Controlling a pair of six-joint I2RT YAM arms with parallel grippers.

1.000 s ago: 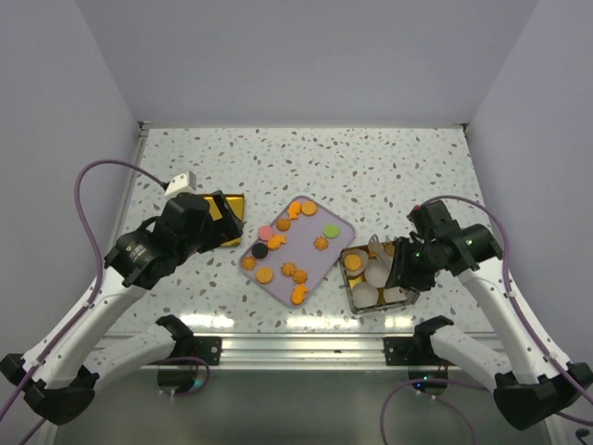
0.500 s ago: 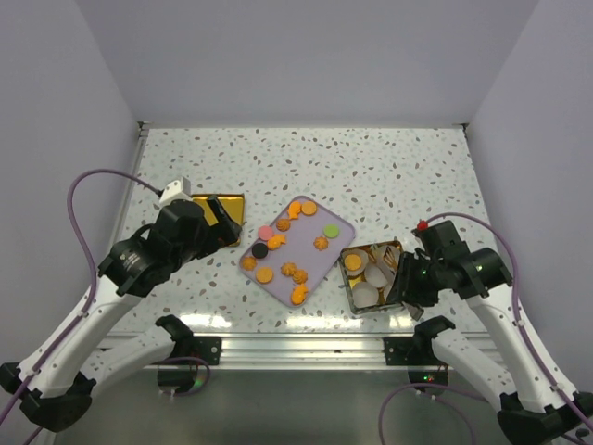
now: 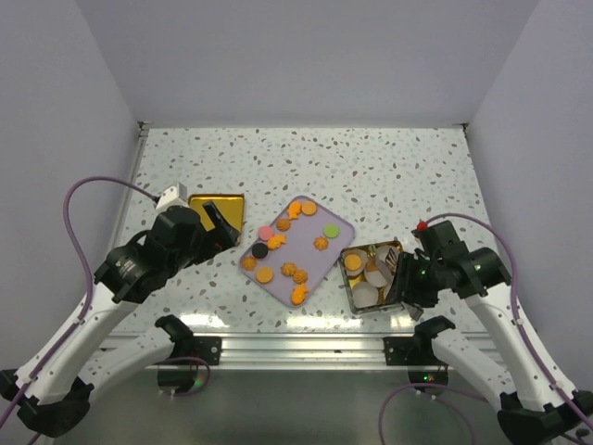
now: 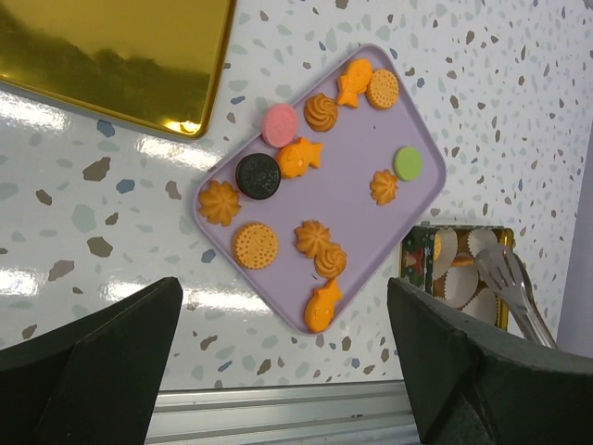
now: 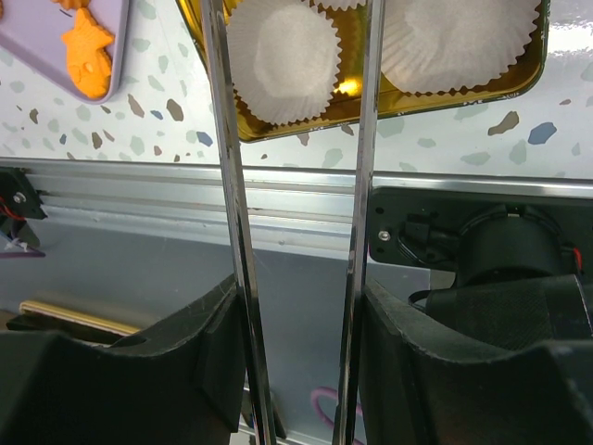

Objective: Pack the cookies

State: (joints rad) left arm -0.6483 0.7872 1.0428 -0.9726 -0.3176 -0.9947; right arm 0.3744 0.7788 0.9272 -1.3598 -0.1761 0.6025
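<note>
Top external: small round orange cookies (image 3: 265,274) lie scattered on a lavender rectangular tray (image 3: 298,248); one sits in the gold tin (image 3: 345,280) beside it. Left wrist: left gripper (image 4: 284,301) gapes wide, empty, above the tray. Right wrist: right gripper (image 5: 301,297) clamps thin metal tongs (image 5: 230,185) near white paper cups (image 5: 283,56).

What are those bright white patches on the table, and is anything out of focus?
Left wrist: reflected light streaks the table beside the tray; cookies sharp, left fingers dark, detail lost. Right wrist: tongs gleam, paper cups crisp. Top external: glare band along the near table edge.
</note>
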